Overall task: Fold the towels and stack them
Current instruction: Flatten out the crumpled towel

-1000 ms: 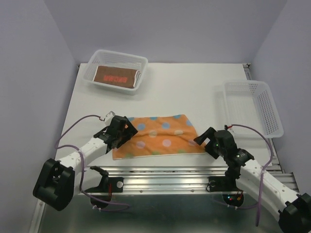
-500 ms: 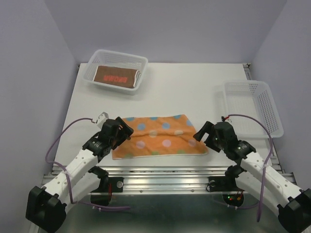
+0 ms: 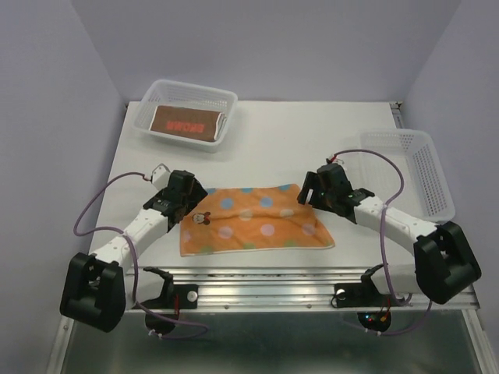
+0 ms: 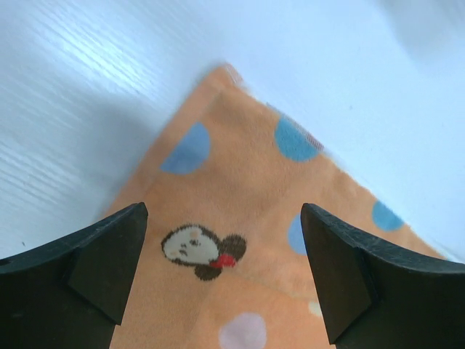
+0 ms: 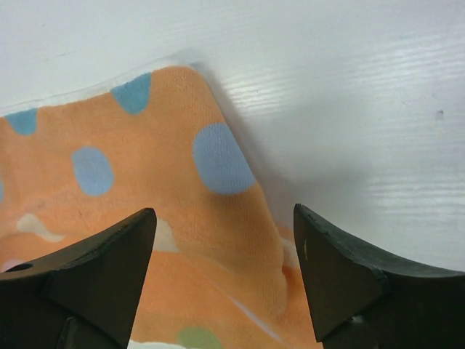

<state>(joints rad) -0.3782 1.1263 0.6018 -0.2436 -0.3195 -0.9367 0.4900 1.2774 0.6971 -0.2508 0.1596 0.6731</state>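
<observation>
White surface [image 3: 273,148] runs between pale lavender walls, with a metal rail along its near edge. At the far left corner stands a white mesh basket [image 3: 152,100], and a brown-red towel [image 3: 185,123] lies flat inside it, folded to a rectangle with reddish lettering on top.

Nearer, the left gripper [image 3: 189,201] hangs low over the far left corner of the orange towel [image 3: 261,222]. In the left wrist view its jaws stand wide apart [image 4: 224,218], holding nothing, with the towel's corner [image 4: 240,167] lying between them; whether the tips touch the cloth I cannot tell. A small mouse head with a red bow [image 4: 203,249] is printed just inside that corner, among blue dots.

That towel lies spread on the surface close to the rail, between the two arms, longer from left to right, with a rumpled ridge along its middle and dots of blue, white and green.

Over its far right corner sits the right gripper [image 3: 306,192]. Its jaws are likewise wide [image 5: 224,218] and hold nothing, the cloth's corner [image 5: 182,167] beneath them.

A second white mesh basket [image 3: 437,183] stands at the right edge.
</observation>
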